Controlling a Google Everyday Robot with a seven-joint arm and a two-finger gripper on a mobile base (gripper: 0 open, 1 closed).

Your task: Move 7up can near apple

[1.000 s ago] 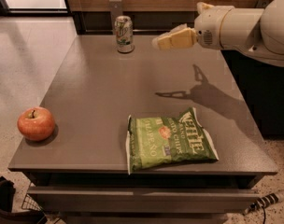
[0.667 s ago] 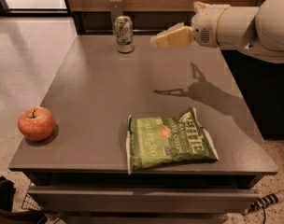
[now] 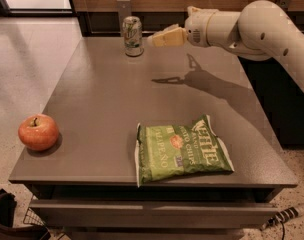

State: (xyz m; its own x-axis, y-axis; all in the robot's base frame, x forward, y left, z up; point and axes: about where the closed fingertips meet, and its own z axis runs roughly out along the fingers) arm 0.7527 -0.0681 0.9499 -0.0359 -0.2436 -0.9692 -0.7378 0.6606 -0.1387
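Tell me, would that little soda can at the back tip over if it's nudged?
Probably yes: the 7up can stands upright, tall and narrow, so a high push from the pincer, hovering just beside it, could topple it. On its side, its round body would likely roll on the smooth table.

Print was read only on the chip bag, which was laid flat in the lower middle of the frame, near the front edge of the table. Across its green face, large pale letters were made out as "KETTLE", the first letter partly lost in a crease. Under them, beside a small round emblem, "CHIPS" was read, and "JALAPENO" was printed sideways along the bag's left end. On the can, in the upper middle of the frame, a green mark was seen, but its lettering could not be read. The gripper was held just right of the can; nothing legible was found on it.
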